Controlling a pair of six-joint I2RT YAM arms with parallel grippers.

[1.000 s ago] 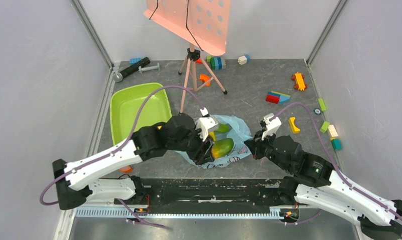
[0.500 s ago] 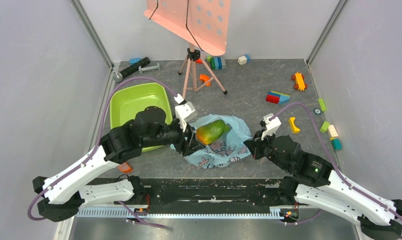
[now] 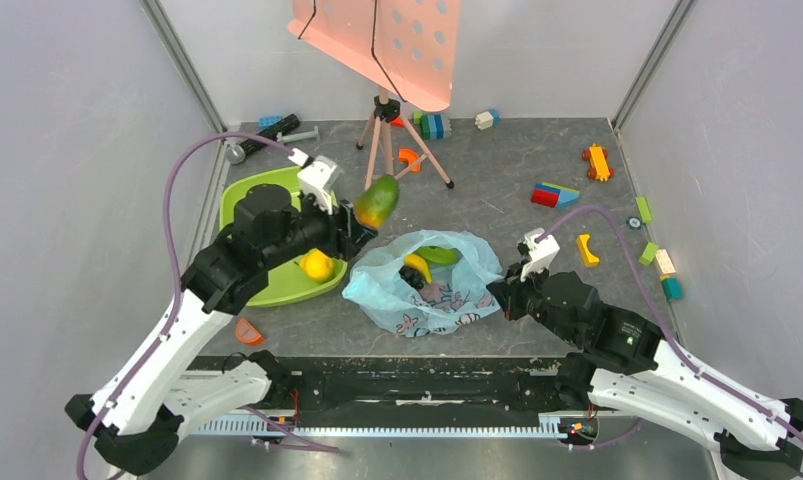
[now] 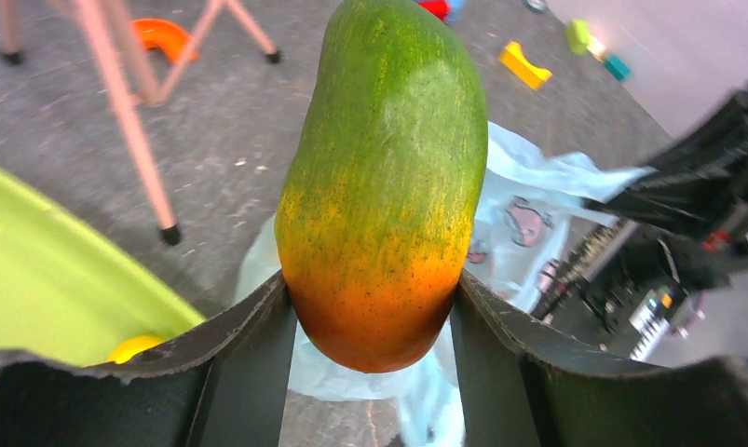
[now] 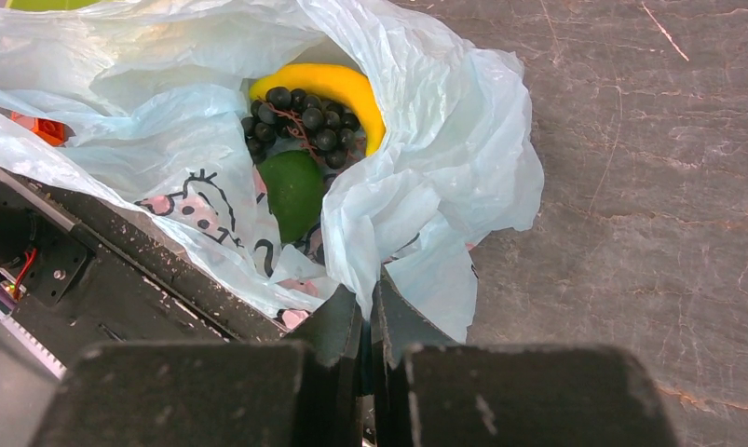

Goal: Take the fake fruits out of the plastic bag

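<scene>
My left gripper [image 3: 365, 215] is shut on a green and orange mango [image 3: 376, 201], held in the air between the lime-green tub [image 3: 247, 205] and the light-blue plastic bag [image 3: 462, 290]; the mango fills the left wrist view [image 4: 384, 177]. My right gripper [image 3: 497, 292] is shut on the bag's right edge [image 5: 416, 233]. Inside the bag lie a yellow banana [image 5: 337, 86], dark grapes [image 5: 305, 121] and a green fruit [image 5: 293, 194]. A yellow round fruit [image 3: 317, 265] sits in the tub.
A pink stand on a tripod [image 3: 389, 130] rises just behind the bag. Toy bricks [image 3: 555, 194] lie scattered at the back and right. An orange piece [image 3: 247, 331] lies near the left arm's base. A black tool [image 3: 267, 134] lies at the back left.
My left gripper lifted the mango out of the bag and carried it up and left toward the tub. The right gripper held the bag's edge without moving.
</scene>
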